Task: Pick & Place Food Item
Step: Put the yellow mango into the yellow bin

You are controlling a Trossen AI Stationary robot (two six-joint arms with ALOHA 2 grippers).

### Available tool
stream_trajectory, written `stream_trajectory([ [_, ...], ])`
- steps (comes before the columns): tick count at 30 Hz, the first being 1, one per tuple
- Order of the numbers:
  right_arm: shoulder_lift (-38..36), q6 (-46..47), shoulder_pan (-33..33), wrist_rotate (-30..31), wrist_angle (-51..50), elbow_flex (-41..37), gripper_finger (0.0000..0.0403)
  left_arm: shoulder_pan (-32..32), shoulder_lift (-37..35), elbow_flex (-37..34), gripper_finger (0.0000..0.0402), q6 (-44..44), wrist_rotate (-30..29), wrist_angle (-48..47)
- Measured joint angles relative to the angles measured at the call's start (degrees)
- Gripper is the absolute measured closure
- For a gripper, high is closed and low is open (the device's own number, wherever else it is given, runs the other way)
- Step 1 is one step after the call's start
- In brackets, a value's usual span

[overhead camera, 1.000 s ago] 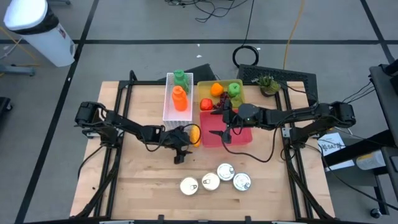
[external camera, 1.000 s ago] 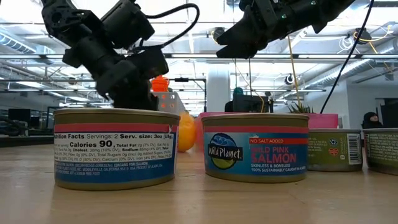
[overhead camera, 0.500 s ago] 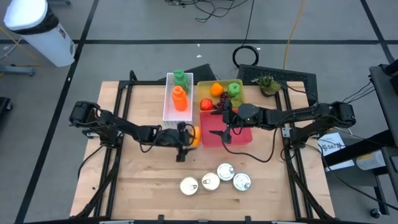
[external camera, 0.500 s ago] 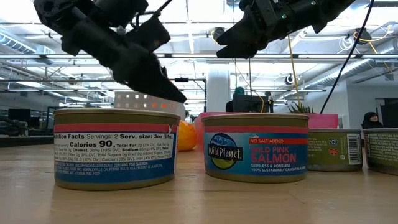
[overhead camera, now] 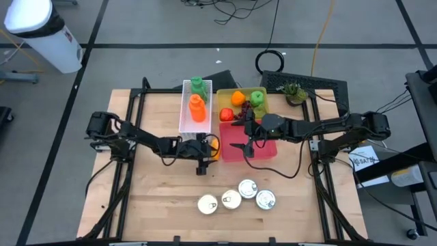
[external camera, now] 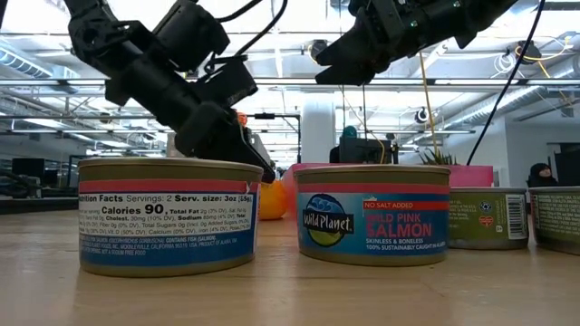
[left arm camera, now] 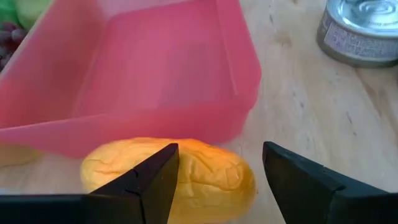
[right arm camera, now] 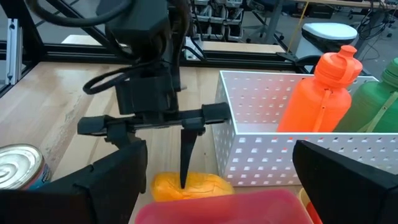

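A yellow-orange fruit (overhead camera: 214,147) lies on the table against the left wall of the pink bin (overhead camera: 263,152). My left gripper (overhead camera: 205,156) is open just left of the fruit and slants down at it. In its wrist view the fruit (left arm camera: 199,180) fills the gap between the fingers. The right wrist view shows one left fingertip (right arm camera: 185,168) coming down at the fruit (right arm camera: 208,185). My right gripper (overhead camera: 244,145) hangs open above the pink bin and holds nothing. My left gripper stands open at the fruit from the table's left, slanting down. One fingertip (right arm camera: 185,168) comes down at the fruit's top. I cannot tell whether it touches.
Several tins (overhead camera: 235,195) stand near the front edge, right of the left gripper's wrist. A white perforated basket (overhead camera: 184,123) holds an orange and a green bottle. A yellow bin (overhead camera: 263,109) with fruit sits behind the pink bin. A small plant (overhead camera: 293,90) stands far right.
The left gripper has edged toward the table's right, closer to the fruit and the pink bin. It has kept about the same height and turned a little. The fruit and the right arm have kept still.
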Motion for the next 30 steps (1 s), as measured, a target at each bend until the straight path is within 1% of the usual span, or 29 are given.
stream_trajectory([
  [3,0.0,0.0,0.0,0.0,0.0,0.0,0.0023,-0.2,0.7,0.0,0.0158,-1.7,3.2,-1.4],
  [7,0.0,0.0,0.0,0.0,0.0,0.0,0.0023,-1.2,-0.2,0.2,0.0158,-4.1,12.7,-5.0],
  [9,0.0,-0.1,0.0,0.0,0.0,0.0,0.0023,-1.8,-1.2,0.1,0.0158,-6.2,17.0,-8.3],
  [11,0.0,-0.1,0.0,0.0,-0.1,0.0,0.0023,-2.2,-2.3,-0.3,0.0158,-7.6,19.2,-14.6],
  [14,0.0,0.0,0.0,0.0,-0.1,0.0,0.0023,-2.7,-5.1,0.0,0.0158,-7.5,19.6,-20.9],
  [16,0.0,0.0,0.0,0.0,0.0,0.0,0.0023,-3.3,-7.0,0.0,0.0158,-7.1,19.8,-27.5],
  [18,0.0,0.0,0.0,0.0,-0.1,0.0,0.0023,-4.0,-7.7,-0.3,0.0158,-6.3,19.6,-32.2],
  [20,0.0,0.0,0.0,0.0,0.0,0.0,0.0023,-4.6,-9.9,-0.2,0.0158,-6.3,19.1,-33.8],
  [24,0.0,0.0,0.0,0.0,0.0,0.0,0.0023,-5.6,-13.2,-0.2,0.0158,-6.4,15.3,-32.1],
  [28,0.0,0.0,0.0,0.0,0.2,0.0,0.0023,-6.6,-16.6,-0.1,0.0158,-2.3,9.7,-26.7],
  [30,0.0,0.0,0.0,0.0,0.2,0.0,0.0023,-6.9,-16.7,-0.1,0.0158,-2.0,9.2,-23.0],
])
